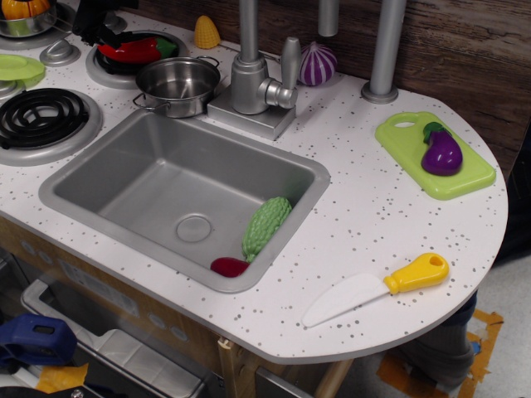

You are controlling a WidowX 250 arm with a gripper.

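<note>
My gripper (98,23) is the dark shape at the top left edge, mostly cut off by the frame, so I cannot see how its jaws stand. It hangs just above the back burner, where a red pepper (129,51) lies with a green piece beside it. A small silver pot (177,83) stands just right of that burner, at the sink's back rim. In the grey sink (124,170), a bumpy green gourd (266,228) leans in the front right corner with a dark red piece (229,266) below it.
The faucet (253,79) rises behind the sink. A purple onion (318,64) and yellow corn (207,33) sit by the back wall. An eggplant (441,152) rests on a green cutting board (398,133). A yellow-handled knife (377,288) lies near the front edge. A black coil burner (41,116) is at left.
</note>
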